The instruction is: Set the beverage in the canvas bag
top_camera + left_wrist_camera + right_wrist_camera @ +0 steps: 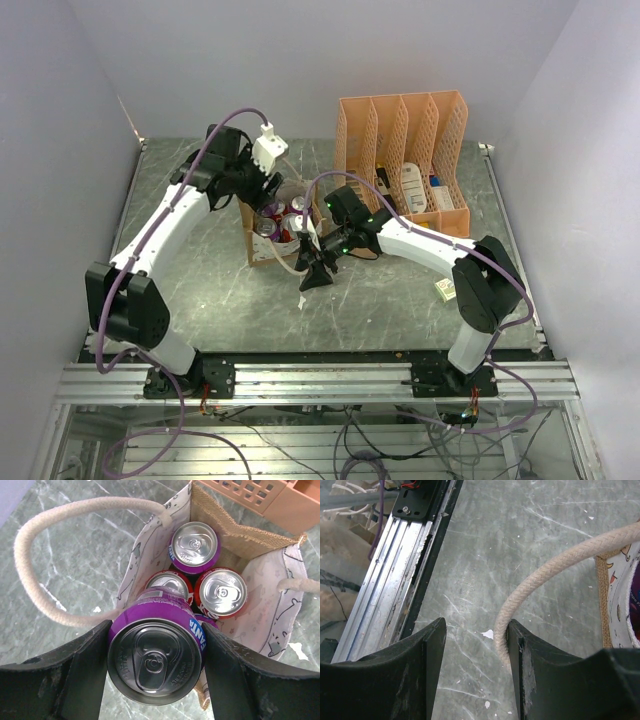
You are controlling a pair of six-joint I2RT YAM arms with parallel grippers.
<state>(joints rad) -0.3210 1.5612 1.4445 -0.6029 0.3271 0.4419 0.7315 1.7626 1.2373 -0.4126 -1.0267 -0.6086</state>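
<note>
The beverage, a purple Fanta can, is clamped upright between the black fingers of my left gripper, over the back left corner of the open canvas bag. Inside the bag stand two other purple cans and two red cans. From above, the left gripper hovers over the bag. My right gripper is open at the bag's near side. One cream rope handle runs between its jaws and touches the right finger.
An orange file organizer stands just behind and right of the bag, its corner showing in the left wrist view. A small box lies by the right arm. The aluminium rail runs along the table's near edge.
</note>
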